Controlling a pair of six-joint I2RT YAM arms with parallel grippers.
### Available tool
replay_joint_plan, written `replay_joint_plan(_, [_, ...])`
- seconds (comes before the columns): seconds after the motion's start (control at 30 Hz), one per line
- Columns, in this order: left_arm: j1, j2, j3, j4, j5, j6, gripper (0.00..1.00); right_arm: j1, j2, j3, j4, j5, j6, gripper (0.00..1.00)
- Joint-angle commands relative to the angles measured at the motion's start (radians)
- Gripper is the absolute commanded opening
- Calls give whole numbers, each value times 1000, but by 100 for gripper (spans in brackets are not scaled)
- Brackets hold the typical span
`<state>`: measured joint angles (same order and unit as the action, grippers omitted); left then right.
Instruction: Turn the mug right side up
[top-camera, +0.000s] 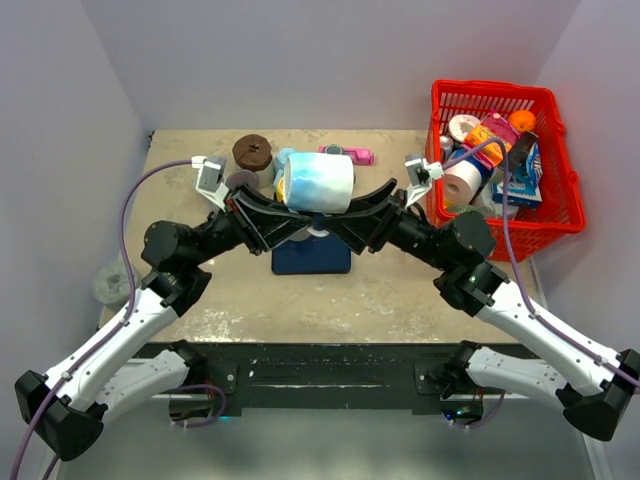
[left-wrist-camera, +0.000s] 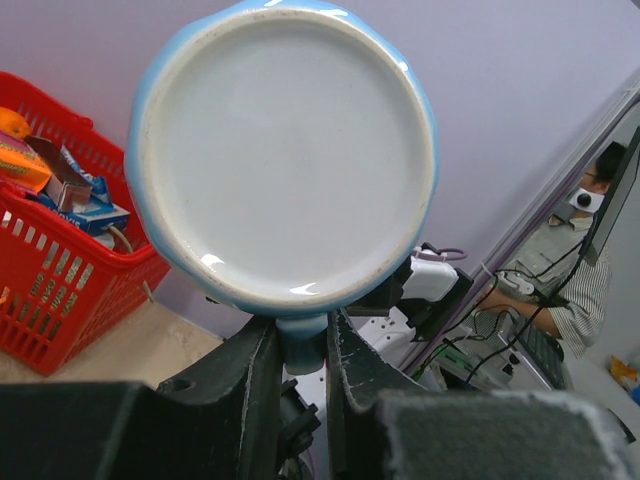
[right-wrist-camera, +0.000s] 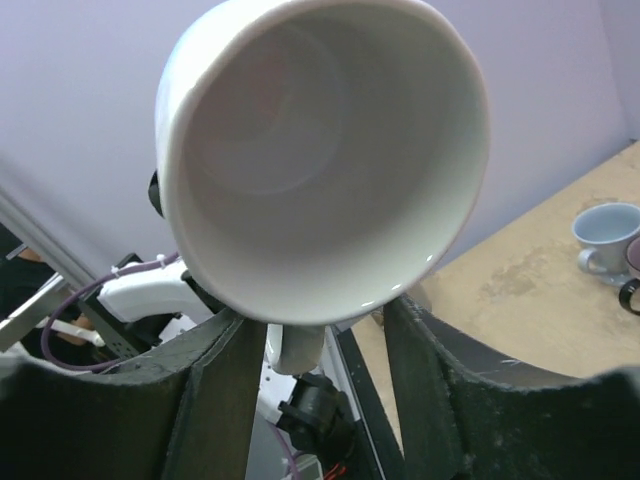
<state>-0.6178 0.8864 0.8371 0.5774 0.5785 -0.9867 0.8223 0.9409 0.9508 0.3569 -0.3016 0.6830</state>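
A light blue mug (top-camera: 318, 182) with a white inside hangs in the air on its side above the table's middle. The left wrist view shows its white base (left-wrist-camera: 285, 150); the right wrist view shows its open mouth (right-wrist-camera: 320, 150). My left gripper (top-camera: 300, 222) is shut on the mug's handle (left-wrist-camera: 302, 335), which sits pinched between its fingers (left-wrist-camera: 245, 390) below the base. My right gripper (top-camera: 338, 225) is open, its fingers (right-wrist-camera: 225, 390) spread wide under the rim on either side of the handle (right-wrist-camera: 298, 345), apart from it.
A red basket (top-camera: 560, 215) full of small items stands at the right edge, also in the left wrist view (left-wrist-camera: 60, 270). A dark blue block (top-camera: 311, 258) lies under the mug. A brown disc (top-camera: 252, 152), a pink item (top-camera: 347, 154) and a small grey-blue cup (right-wrist-camera: 607, 235) stand at the back.
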Motion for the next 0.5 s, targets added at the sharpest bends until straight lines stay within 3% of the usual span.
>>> replay_joint_plan(0.0, [-5, -18, 8, 171, -2, -9, 0, -2, 27, 22, 112, -96, 43, 46])
replay_joint_plan(0.23, [-5, -10, -15, 193, 1, -1, 0, 0, 29, 26, 137, -97, 70, 34])
replay_joint_plan(0.3, [-7, -9, -19, 203, 10, 13, 0, -2, 30, 31, 143, -96, 78, 17])
replay_joint_plan(0.33, [-5, -7, -18, 203, 23, 22, 0, 0, 29, 34, 137, -94, 88, 0])
replay_joint_plan(0.43, [-5, -12, 16, 100, 9, 97, 0, 0, 10, 60, 96, -82, 73, 0])
replay_joint_plan(0.47, [-5, -12, 26, 37, 9, 139, 9, 0, 3, 65, 68, -70, 67, 0])
